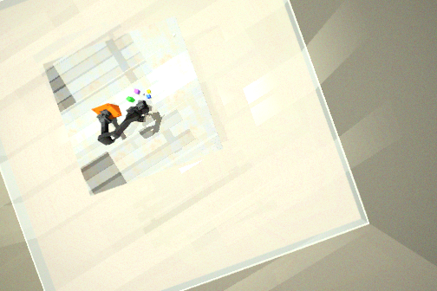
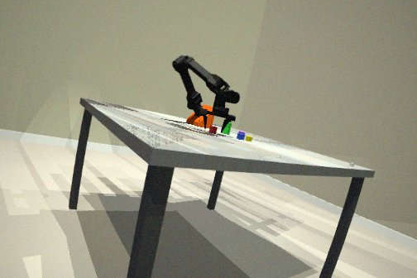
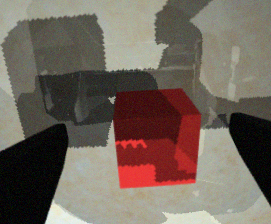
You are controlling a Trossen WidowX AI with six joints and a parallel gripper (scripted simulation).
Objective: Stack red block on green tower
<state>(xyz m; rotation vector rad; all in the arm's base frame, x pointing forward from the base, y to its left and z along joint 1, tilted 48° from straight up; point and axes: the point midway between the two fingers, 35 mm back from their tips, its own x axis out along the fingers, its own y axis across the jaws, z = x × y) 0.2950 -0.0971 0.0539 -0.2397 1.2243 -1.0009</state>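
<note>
Our claw [image 1: 144, 112] [image 2: 218, 124] [image 3: 149, 127]: spread open, unloaded.
Red block [image 2: 213, 130] [image 3: 157, 139]: lay between our fingertips, untouched.
Green tower [image 1: 130, 99] [image 2: 227, 128]: stood beside our claw.

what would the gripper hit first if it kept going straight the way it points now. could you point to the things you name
Most likely the red block [image 2: 213, 130] [image 3: 157, 142], which sits ahead between the gripper's [image 2: 218, 124] [image 3: 149, 125] open fingers, or the tabletop [image 2: 186, 157] beside it; how far down the fingertips already are is hard to judge.

Plain lab-like room: grey table [image 1: 191, 89] [image 2: 256, 165] near centre, robot arm [image 1: 126, 124] [image 2: 198, 72] standing on it; bare wall [image 2: 124, 31] from nine to twelve o'clock.
</note>
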